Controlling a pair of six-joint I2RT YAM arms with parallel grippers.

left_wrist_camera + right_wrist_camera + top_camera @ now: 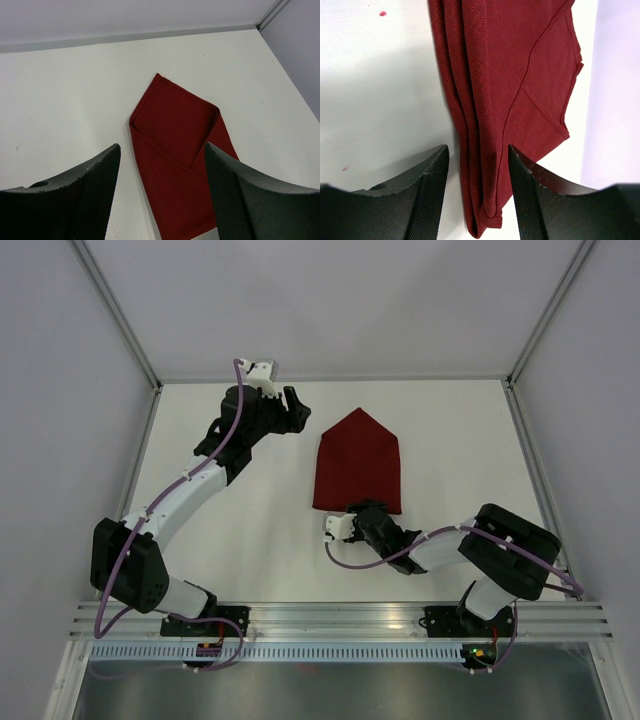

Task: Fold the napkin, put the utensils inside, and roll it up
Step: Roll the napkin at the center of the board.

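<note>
Dark red napkin (358,462), folded to a pointed shape, flat on the white surface (460,440) with its peak toward the far wall. Right tool (477,150) low at the near end of the cloth, fingers spread and straddling a layered corner there, a sliver of gap on either side, nothing pinched. Left tool (297,405) off to the far left of the napkin and apart from it, fingers released wide with nothing held, cloth lying ahead in the wrist view.
</note>
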